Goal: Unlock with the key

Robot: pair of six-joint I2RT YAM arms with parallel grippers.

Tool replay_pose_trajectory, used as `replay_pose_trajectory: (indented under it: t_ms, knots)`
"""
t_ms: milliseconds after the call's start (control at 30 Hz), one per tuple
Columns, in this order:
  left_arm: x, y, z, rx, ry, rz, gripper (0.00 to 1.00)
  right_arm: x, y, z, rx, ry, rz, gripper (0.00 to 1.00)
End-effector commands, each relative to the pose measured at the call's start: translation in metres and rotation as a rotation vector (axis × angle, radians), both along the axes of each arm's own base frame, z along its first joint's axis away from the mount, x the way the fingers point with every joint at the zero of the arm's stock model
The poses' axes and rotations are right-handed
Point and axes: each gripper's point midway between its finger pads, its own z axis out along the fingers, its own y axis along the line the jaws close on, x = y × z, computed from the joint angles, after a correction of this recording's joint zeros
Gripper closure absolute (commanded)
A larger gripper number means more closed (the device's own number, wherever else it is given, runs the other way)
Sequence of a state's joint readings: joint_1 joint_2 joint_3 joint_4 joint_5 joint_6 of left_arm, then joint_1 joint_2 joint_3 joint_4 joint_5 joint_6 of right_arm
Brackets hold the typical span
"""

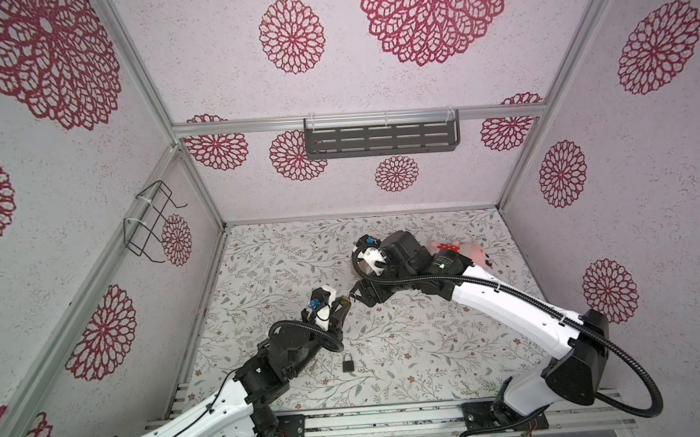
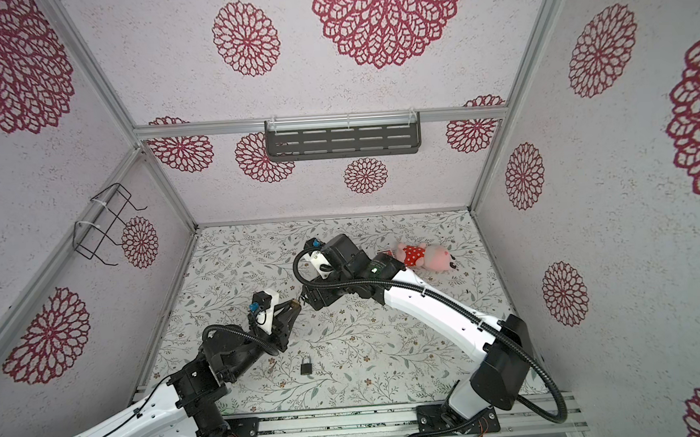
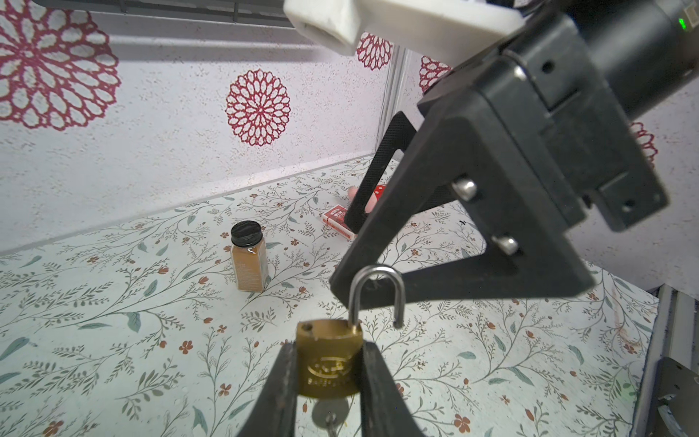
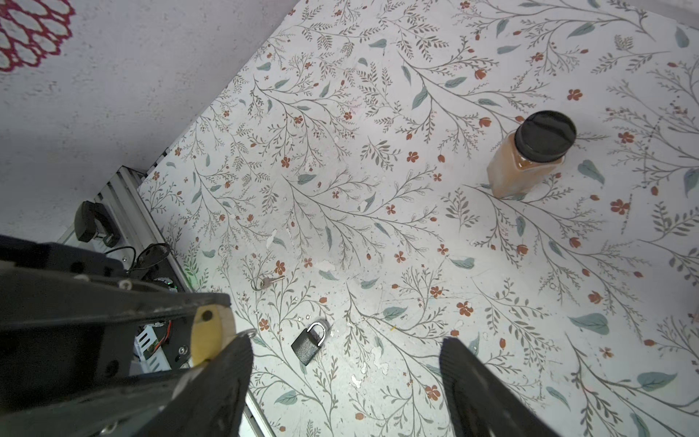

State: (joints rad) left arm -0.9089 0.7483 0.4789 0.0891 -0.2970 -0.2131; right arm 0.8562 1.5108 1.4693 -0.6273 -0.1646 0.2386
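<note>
Evidently the unlocking is all but finished: the left hand [image 3: 329, 350] pinches the brass padlock [image 3: 327, 372] by its narrow side edges, raised above the tabletop [image 4: 416, 242], and the shackle [image 3: 376, 274] has one leg free, swung out beside the body. The key [image 3: 330, 410] sits in the keyhole underneath, only partly visible. The right hand [image 4: 346, 340] is spread wide, one finger just beside the shackle; whether it touches I cannot tell. From here the likeliest trouble is that finger nudging the shackle: a push could twist the smooth brass body in the left hand's narrow pinch, or press the free leg back into its hole and relock it. A jolt might also shake the key out. A black padlock [image 4: 307, 343] and a loose key [image 4: 266, 282] lie below on the tabletop, so anything dropped could land among lookalikes and confuse a later pick.
</note>
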Motion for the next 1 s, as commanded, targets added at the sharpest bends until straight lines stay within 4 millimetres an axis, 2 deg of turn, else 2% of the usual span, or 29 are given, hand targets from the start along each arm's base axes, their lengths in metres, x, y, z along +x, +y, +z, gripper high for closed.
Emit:
replay_pose_trajectory:
  t_ms: [0, 67, 167, 233, 333, 500, 700, 833, 967]
  knots:
    - [0.011, 0.014, 0.001, -0.009, 0.018, 0.093, 1.00, 0.008, -0.024, 0.016, 0.017, -0.051, -0.117, 0.19]
    - [0.017, 0.023, -0.007, -0.012, 0.070, 0.155, 1.00, 0.009, -0.033, 0.014, 0.015, -0.064, -0.157, 0.18]
    - [0.029, 0.040, -0.030, 0.008, 0.208, 0.270, 1.00, 0.008, -0.044, 0.000, 0.015, -0.052, -0.214, 0.18]
    - [0.037, 0.054, -0.052, 0.024, 0.324, 0.360, 1.00, 0.004, -0.047, -0.012, 0.031, -0.032, -0.236, 0.18]
    - [0.045, 0.065, -0.086, 0.049, 0.485, 0.432, 1.00, 0.001, -0.051, -0.029, 0.067, 0.000, -0.278, 0.18]
    - [0.055, 0.075, -0.128, 0.006, 0.686, 0.515, 1.00, -0.005, -0.055, -0.045, 0.132, 0.026, -0.323, 0.18]
    - [0.064, 0.082, -0.165, 0.041, 0.811, 0.596, 1.00, -0.015, -0.049, -0.068, 0.224, 0.090, -0.330, 0.18]
    - [0.068, 0.084, -0.180, 0.068, 0.858, 0.632, 1.00, -0.018, -0.049, -0.081, 0.252, 0.116, -0.351, 0.18]
    - [0.070, 0.087, -0.193, 0.108, 0.895, 0.664, 1.00, -0.022, -0.048, -0.085, 0.305, 0.128, -0.359, 0.18]
